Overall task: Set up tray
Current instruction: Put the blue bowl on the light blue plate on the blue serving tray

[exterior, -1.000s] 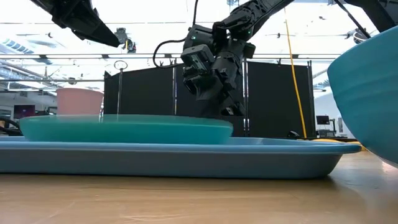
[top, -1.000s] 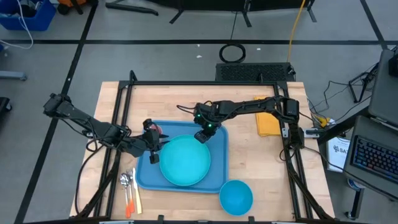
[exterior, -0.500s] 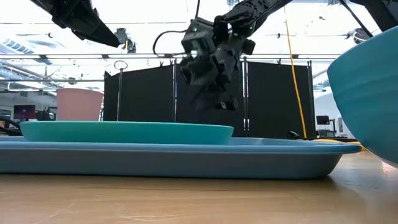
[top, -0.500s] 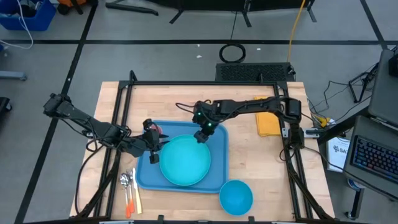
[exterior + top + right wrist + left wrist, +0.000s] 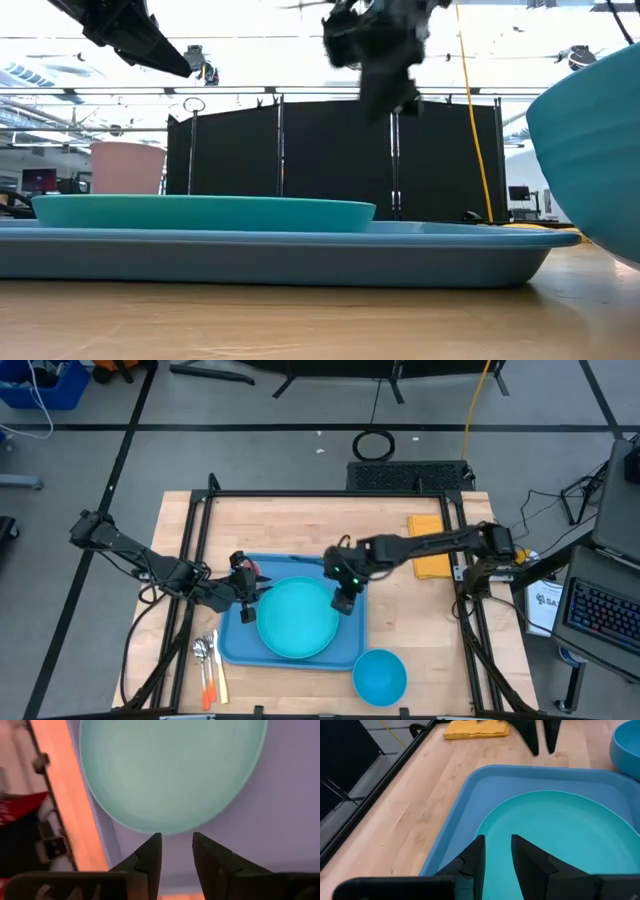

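One tray (image 5: 352, 642) is the workpiece: a large flat blue plastic rectangle with rounded corners and a raised rim, lying on the wooden table (image 5: 280, 525) near its 6 o'clock edge in the high view. A round cyan plate (image 5: 297, 618) sits inside it, filling about a third of the floor.

Handling judgement: the tray reads as light, stiff moulded plastic with a smooth, probably slippery surface. It is not fragile, but the loose plate may slide if the tray tilts. The raised rim is the only practical purchase; a pinch across the rim at a long side, away from the plate, should hold best. Lifted from one edge alone, the tray would likely sag or tip, so opposed grips at 9 and 3 o'clock are preferable.

The left gripper (image 5: 246, 603) hangs at the tray's 9 o'clock rim over the plate's edge, fingers (image 5: 472, 860) parted by a narrow gap and holding nothing. The right gripper (image 5: 343, 600) hangs above the tray at the plate's 3 o'clock edge, fingers (image 5: 149, 854) likewise slightly apart and empty; its height above the tray is hard to judge from the blurred low view.

Nearby: a blue bowl (image 5: 379, 676) at 5 o'clock, cutlery (image 5: 209, 662) at 8 o'clock, a yellow cloth (image 5: 429, 559) at 2 o'clock.
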`<action>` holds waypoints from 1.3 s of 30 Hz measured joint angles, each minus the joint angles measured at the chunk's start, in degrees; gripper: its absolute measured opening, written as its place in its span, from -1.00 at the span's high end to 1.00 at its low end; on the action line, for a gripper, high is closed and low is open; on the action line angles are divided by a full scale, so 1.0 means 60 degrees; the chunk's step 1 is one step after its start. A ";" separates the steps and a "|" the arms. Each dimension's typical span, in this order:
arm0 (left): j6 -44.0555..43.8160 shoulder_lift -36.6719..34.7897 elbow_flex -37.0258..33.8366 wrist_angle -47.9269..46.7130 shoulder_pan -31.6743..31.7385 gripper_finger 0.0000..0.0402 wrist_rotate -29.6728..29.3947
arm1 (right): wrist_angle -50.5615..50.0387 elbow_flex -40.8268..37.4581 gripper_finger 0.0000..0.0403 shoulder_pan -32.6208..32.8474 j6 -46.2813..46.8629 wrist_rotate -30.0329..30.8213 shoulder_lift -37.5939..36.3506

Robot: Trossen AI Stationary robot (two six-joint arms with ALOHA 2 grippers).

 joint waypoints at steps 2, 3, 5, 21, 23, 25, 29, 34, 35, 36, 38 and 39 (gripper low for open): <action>-0.0026 0.0000 0.0000 -0.0001 0.0000 0.52 0.0003 | -0.0127 -0.0242 0.51 0.0411 0.0093 0.0407 -0.0335; -0.0026 0.0000 0.0000 0.0002 0.0000 0.52 0.0000 | -0.0102 -0.0423 0.50 0.0622 0.0191 0.0562 -0.0502; -0.0028 0.0000 0.0000 0.0011 0.0000 0.52 0.0000 | 0.0187 -0.0845 0.47 0.1021 0.0536 0.0619 -0.0791; -0.0065 0.0000 0.0000 0.0132 -0.0002 0.52 -0.0023 | 0.2047 -0.3864 0.01 0.3154 0.2524 0.1599 -0.2342; -0.0066 0.0000 0.0000 0.0132 0.0000 0.52 -0.0023 | 0.2028 -0.4003 0.01 0.3300 0.2554 0.1612 -0.2339; -0.0066 0.0000 0.0000 0.0136 0.0000 0.52 -0.0025 | 0.2121 -0.4094 0.01 0.3386 0.2609 0.1601 -0.2339; -0.0076 0.0000 0.0000 0.0139 0.0000 0.52 -0.0025 | 0.2248 -0.4183 0.01 0.3666 0.2449 0.1624 -0.2342; -0.0092 0.0000 0.0000 0.0139 0.0000 0.52 -0.0025 | 0.2575 -0.4231 0.01 0.3905 0.2423 0.1849 -0.2342; -0.0092 0.0000 0.0000 0.0139 0.0000 0.52 -0.0025 | 0.2639 -0.4233 0.01 0.3957 0.2418 0.1878 -0.2339; -0.0095 0.0000 0.0000 0.0139 0.0000 0.52 -0.0025 | 0.2697 -0.4235 0.01 0.4016 0.2405 0.1917 -0.2339; -0.0095 0.0000 0.0000 0.0140 0.0000 0.52 -0.0025 | 0.2754 -0.4235 0.01 0.4105 0.2423 0.2048 -0.2332; -0.0092 0.0000 0.0000 0.0139 0.0000 0.52 -0.0025 | 0.2746 -0.4235 0.01 0.4137 0.2452 0.2105 -0.2305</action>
